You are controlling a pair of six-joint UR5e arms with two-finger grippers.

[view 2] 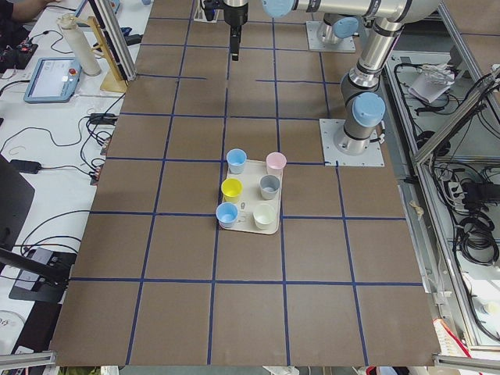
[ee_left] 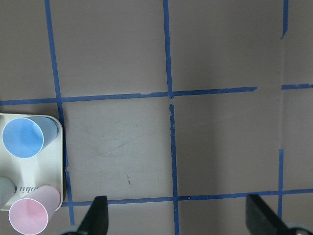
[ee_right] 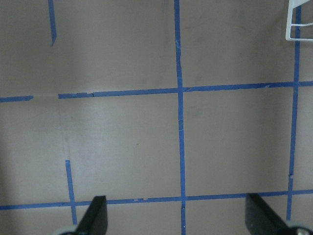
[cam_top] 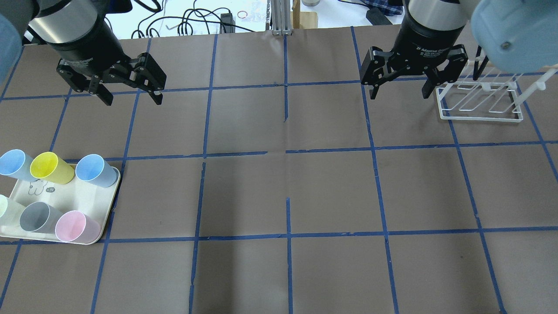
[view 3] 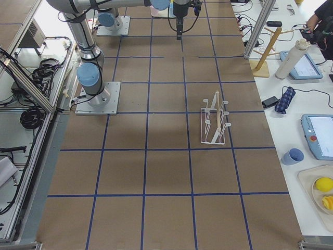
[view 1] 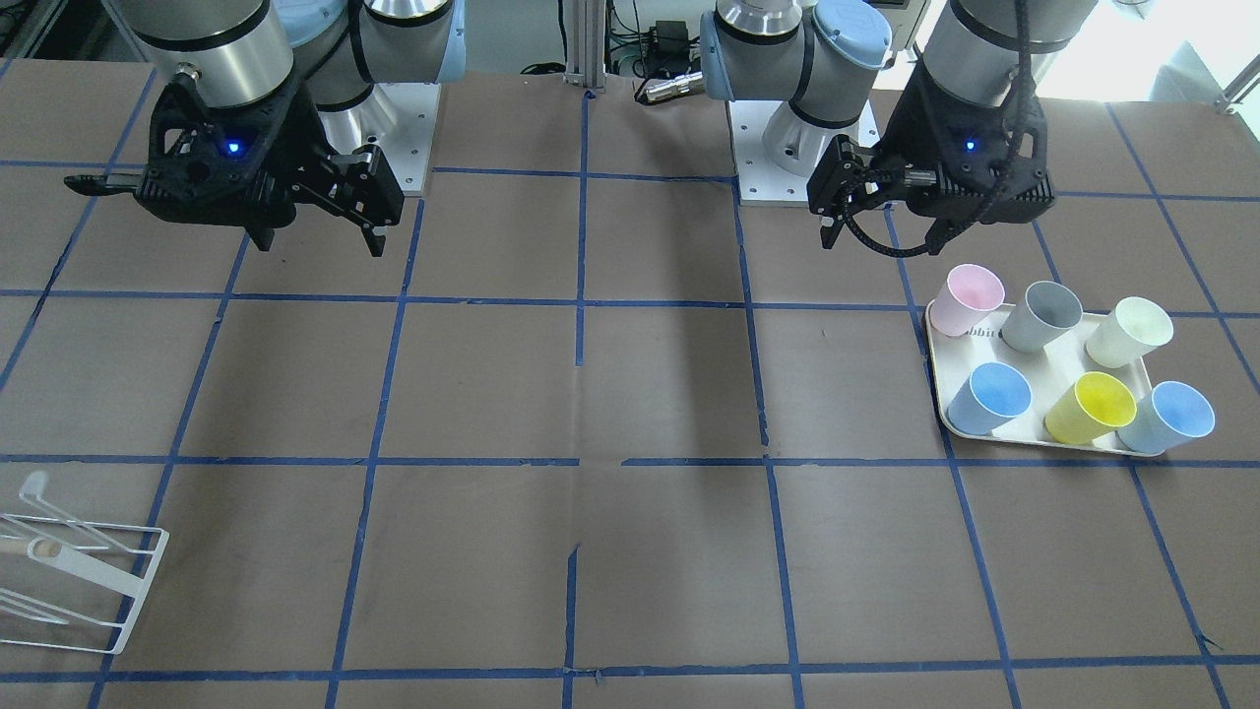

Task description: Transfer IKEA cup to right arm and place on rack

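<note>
Toward the lower left of the overhead view, a cream tray sits on the brown tabletop and carries six upright tumblers in two rows. The IKEA cup, plain grey, stands in the lower row of that frame. It is just beside the pink cup on one side and a pale cup, cut by the frame's edge, on the other. Above it in the frame are a yellow cup and two light blue cups.

The left gripper hangs in the upper left of the overhead view, well apart from the tray. Its fingers are spread wide and hold nothing. The left wrist view shows both fingertips far apart at the bottom edge. One light blue cup and the pink cup sit in that view's lower left corner.

The right gripper hangs in the upper right, its fingers also wide apart and empty. Just beside it in the frame stands the rack, white wire with slanted prongs and a pale wooden dowel. A corner of the rack shows in the upper right of the right wrist view. Blue tape marks a grid across the tabletop. The grey cup has not yet left the tray.
</note>
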